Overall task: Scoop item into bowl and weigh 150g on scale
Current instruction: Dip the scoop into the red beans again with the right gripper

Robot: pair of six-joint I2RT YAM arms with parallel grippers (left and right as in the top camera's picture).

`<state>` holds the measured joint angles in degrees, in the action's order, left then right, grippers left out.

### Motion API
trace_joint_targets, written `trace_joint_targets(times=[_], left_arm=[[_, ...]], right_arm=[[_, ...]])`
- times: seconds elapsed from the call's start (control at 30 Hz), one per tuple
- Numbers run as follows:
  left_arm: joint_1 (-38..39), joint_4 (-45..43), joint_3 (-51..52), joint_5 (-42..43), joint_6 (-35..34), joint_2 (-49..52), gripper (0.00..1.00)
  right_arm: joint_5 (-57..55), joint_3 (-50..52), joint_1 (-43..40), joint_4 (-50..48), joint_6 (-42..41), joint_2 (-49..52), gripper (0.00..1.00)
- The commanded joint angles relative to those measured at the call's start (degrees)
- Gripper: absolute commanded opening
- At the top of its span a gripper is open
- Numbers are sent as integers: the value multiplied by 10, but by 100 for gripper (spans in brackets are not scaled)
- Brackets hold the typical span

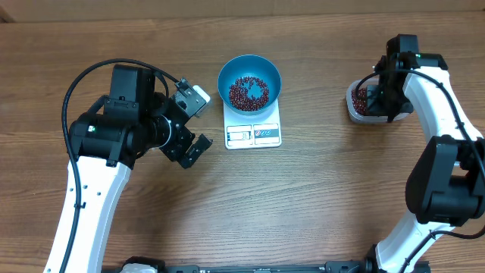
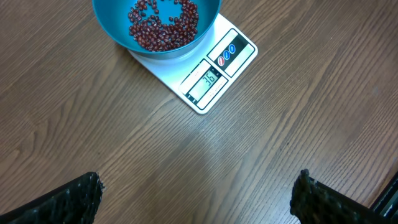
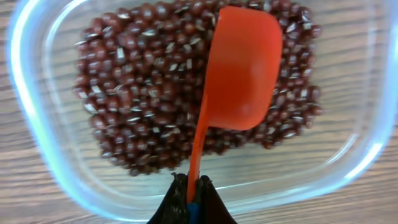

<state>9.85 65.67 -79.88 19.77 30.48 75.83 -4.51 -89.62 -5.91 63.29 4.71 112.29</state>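
The bowl (image 1: pixel 227 76) sits on the scale (image 1: pixel 253 135) mid-table; the tub (image 1: pixel 353 110) of beans (image 3: pixel 124 93) lies well right.

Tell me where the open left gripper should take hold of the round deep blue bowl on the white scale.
Probably the rim of the round blue bowl, on its left side, nearest the left gripper. Come from above, one finger inside the wall, one outside: it looks too wide to span, and the dark red-brown beans lie low, leaving the upper wall bare.
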Motion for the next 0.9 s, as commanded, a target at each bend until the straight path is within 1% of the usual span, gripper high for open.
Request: trace_joint_targets(times=[0.0, 0.43, 0.77, 0.87], left_arm=[[-3, 1, -9, 10, 13, 3, 99], [-5, 1, -9, 10, 13, 3, 100], [-5, 1, -9, 10, 13, 3, 100], [-5, 1, -9, 10, 13, 3, 100]], right_arm=[[66, -5, 0, 5, 0, 9, 4], [141, -5, -11, 17, 0, -14, 4], [272, -5, -100, 20, 3, -14, 4], [347, -4, -129, 22, 32, -14, 4]])
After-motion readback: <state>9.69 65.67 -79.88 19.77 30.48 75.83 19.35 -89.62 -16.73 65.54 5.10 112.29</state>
